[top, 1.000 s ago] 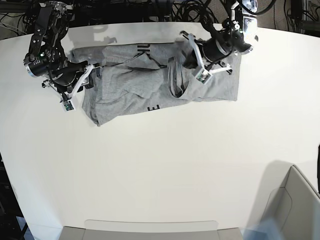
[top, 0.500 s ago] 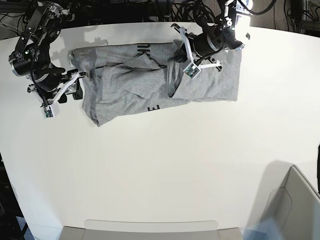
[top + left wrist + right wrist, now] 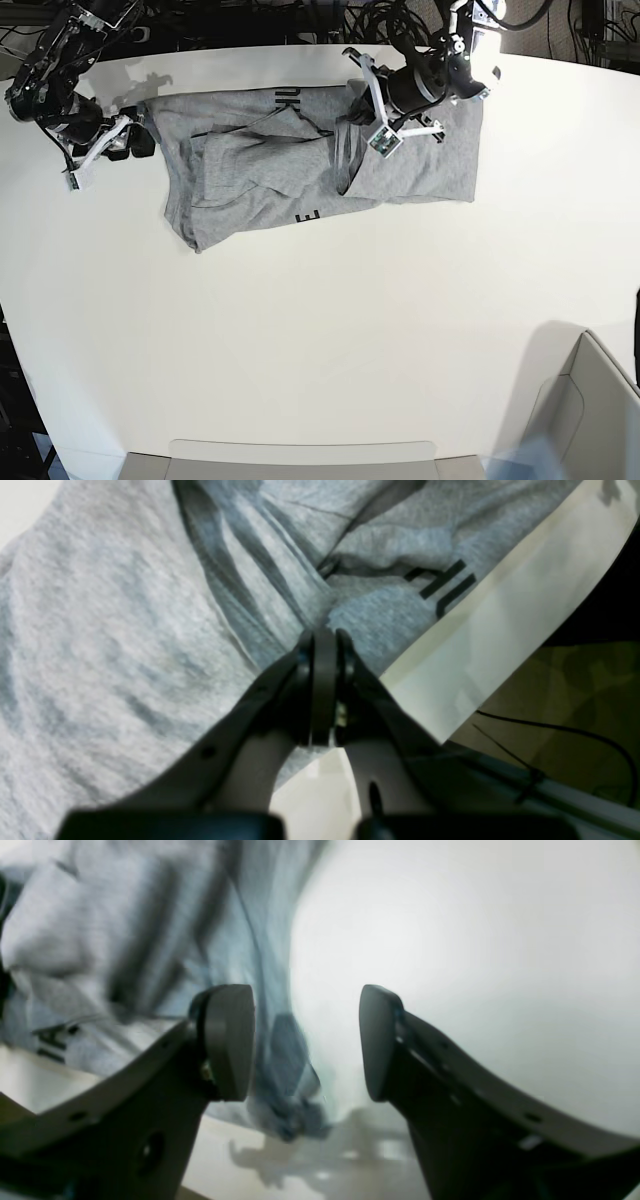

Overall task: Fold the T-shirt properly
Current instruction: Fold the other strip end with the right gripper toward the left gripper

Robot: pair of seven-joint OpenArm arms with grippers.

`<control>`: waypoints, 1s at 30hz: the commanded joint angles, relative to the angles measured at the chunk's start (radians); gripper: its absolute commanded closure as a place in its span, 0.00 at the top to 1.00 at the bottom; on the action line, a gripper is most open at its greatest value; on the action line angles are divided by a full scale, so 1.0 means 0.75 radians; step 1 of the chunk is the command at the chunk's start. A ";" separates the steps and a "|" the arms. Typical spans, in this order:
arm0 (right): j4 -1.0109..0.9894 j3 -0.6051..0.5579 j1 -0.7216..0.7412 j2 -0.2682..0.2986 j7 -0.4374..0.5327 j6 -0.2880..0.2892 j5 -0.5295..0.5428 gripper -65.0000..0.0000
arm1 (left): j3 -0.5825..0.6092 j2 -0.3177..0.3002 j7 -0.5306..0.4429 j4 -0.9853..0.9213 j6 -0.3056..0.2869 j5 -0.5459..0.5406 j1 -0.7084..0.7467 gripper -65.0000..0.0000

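Two grippers differ: your left gripper [image 3: 360, 100] pinches the shirt [image 3: 250, 185] mid-fold while your right gripper [image 3: 125, 143] gapes empty, needing a fresh hem grab.

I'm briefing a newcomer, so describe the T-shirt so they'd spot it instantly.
Look at the far half of the white table, between the two arms. The T-shirt lies there crumpled: light heather-grey, with bits of black block lettering showing, the only cloth on the table.

- Base view bright, even overhead light, sharp; soft shadows.
- Right wrist view motion-blurred, table [image 3: 450, 940] overexposed.
- Left wrist view soft, dark background.
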 commanded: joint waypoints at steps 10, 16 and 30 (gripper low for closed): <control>-0.401 0.005 0.093 0.082 0.004 0.014 0.041 0.51 | -0.001 -0.002 -0.017 0.020 -0.002 -0.016 -0.005 0.00; -0.530 -0.124 0.144 0.114 -0.062 0.014 0.041 0.51 | -0.001 -0.002 -0.017 -0.004 -0.002 -0.016 -0.005 0.00; -0.528 -0.281 0.134 0.024 -0.062 0.014 0.041 0.51 | 0.009 -0.002 -0.021 -0.084 -0.002 -0.016 -0.031 0.00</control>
